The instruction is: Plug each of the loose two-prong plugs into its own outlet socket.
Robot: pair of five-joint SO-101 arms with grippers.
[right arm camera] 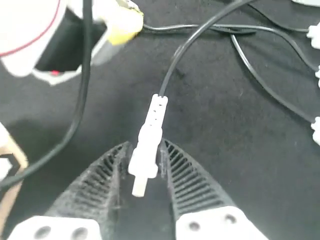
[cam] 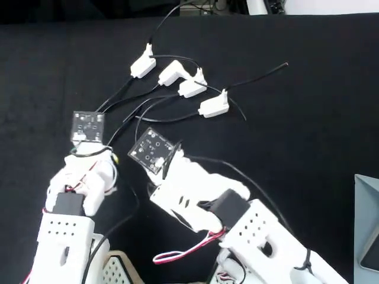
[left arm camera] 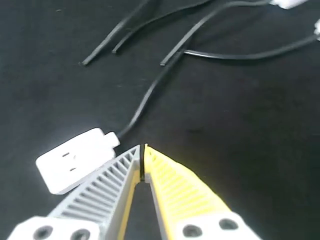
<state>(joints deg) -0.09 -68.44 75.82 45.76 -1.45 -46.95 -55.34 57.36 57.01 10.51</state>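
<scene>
My right gripper (right arm camera: 145, 146) is shut on a white two-prong plug (right arm camera: 151, 125). The black fingers (right arm camera: 187, 175) clamp its body, and its black cable (right arm camera: 185, 47) runs away across the cloth. My left gripper (left arm camera: 144, 148) is shut with nothing in it, grey and yellow tips touching. A white outlet socket (left arm camera: 75, 161) with two slots lies right beside the grey finger (left arm camera: 107, 185). Several more white plug and socket pieces (cam: 192, 87) lie in a row at the table's far side, each on a black cable. Both arms sit at the near edge, the left arm (cam: 71, 201) and the right arm (cam: 195, 195).
Black cloth covers the table (cam: 308, 118). Loose black cable ends (left arm camera: 120, 32) cross the middle. A grey box (cam: 367, 219) stands at the right edge. The left gripper's yellow finger (right arm camera: 125, 25) lies close to the held plug's cable.
</scene>
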